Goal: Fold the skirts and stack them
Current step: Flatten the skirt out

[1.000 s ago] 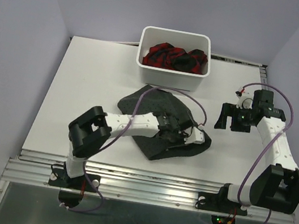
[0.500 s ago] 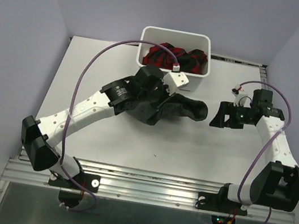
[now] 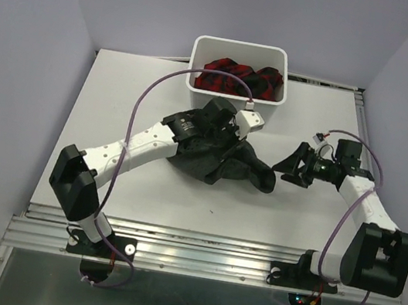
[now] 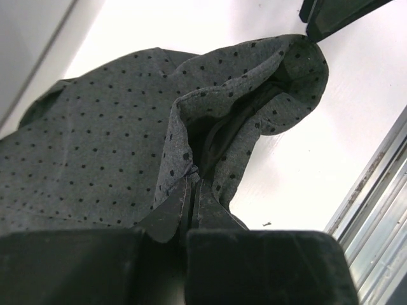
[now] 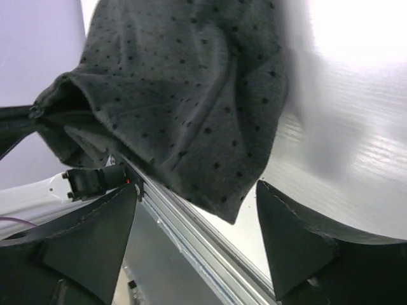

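The dark charcoal dotted skirt (image 3: 244, 169) lies bunched mid-table, partly lifted. My left gripper (image 3: 223, 138) is above it and is shut on a fold of it; the left wrist view shows the fingers (image 4: 170, 210) pinching the dotted cloth (image 4: 95, 159). My right gripper (image 3: 290, 167) is open, just right of the skirt's right end. In the right wrist view a hanging corner of the skirt (image 5: 191, 101) sits between the open jaws of my right gripper (image 5: 197, 187), untouched. The red-and-navy plaid skirt (image 3: 236, 78) lies crumpled in the white tub (image 3: 231, 107).
The white tub stands at the table's back, just behind the left gripper. The table's metal front rail (image 3: 205, 239) runs along the near edge. The left arm's purple cable (image 3: 145, 104) arcs above the table.
The left gripper lifted the grey skirt off the table and carried it back, then a little right. The right gripper moved left toward the skirt's right end.
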You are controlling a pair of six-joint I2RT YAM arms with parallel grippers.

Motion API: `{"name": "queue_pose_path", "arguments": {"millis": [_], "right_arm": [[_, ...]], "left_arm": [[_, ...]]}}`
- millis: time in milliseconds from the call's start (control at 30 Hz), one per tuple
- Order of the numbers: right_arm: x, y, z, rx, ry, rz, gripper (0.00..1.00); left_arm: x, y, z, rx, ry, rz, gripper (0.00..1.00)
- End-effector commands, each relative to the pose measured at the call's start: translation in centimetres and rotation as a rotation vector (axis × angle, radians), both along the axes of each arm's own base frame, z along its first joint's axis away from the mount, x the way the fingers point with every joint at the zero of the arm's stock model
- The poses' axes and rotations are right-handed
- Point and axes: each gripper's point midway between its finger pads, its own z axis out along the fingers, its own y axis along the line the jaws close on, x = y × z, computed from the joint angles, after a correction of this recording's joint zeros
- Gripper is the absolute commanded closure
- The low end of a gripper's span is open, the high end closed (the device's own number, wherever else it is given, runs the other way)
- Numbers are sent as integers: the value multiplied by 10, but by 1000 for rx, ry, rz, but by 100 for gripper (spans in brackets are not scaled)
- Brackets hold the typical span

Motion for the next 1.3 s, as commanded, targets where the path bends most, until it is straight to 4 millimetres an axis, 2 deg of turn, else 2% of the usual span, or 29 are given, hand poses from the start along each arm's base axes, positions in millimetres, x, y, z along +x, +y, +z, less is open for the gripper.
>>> {"name": "queue_pose_path", "arguments": {"millis": [0, 133, 333, 567, 667, 700, 767, 800, 833, 933, 967, 1033, 1067, 1133, 1200, 1267], "right_arm": [[-1, -2, -15, 13, 126, -12, 14], [-4, -1, -18, 37, 172, -79, 9], [-6, 1, -44, 16, 216, -110, 24], [0, 18, -39, 28, 175, -74, 31], [-3, 22, -51, -24, 174, -64, 44], [-3, 23, -55, -43, 171, -53, 58], [2, 16, -65, -110, 135, -33, 76], [12, 7, -64, -180, 106, -50, 94], [18, 0, -64, -239, 66, -39, 99], [44, -21, -52, -383, -12, -63, 99], [50, -25, -46, -414, -57, -56, 99], [65, -31, -30, -462, -135, -48, 99], [68, -34, -27, -484, -151, -45, 99], [83, -40, -17, -530, -202, -37, 99], [91, -42, -13, -549, -222, -36, 99], [94, -35, -6, -534, -242, -7, 99]], "left_arm": [[11, -15, 26, -98, -20, 4, 100], [21, -14, 27, -109, -12, 30, 100], [27, -16, 37, -148, -16, 48, 100], [27, -12, 28, -135, 2, 54, 100], [27, -12, 30, -147, 5, 51, 100], [27, -12, 31, -151, 8, 48, 100], [29, -7, 29, -145, 15, 52, 100], [27, -6, 26, -132, 18, 30, 100], [26, -3, 24, -118, 22, 22, 100], [18, 12, 5, -53, 64, -26, 100], [11, 21, -8, -11, 100, -36, 100], [0, 30, -15, 13, 106, -85, 100], [-6, 37, -27, 34, 122, -96, 100], [-14, 42, -27, 32, 106, -127, 99], [-23, 48, -36, 42, 121, -148, 95], [-26, 49, -39, 35, 124, -151, 87]]}}
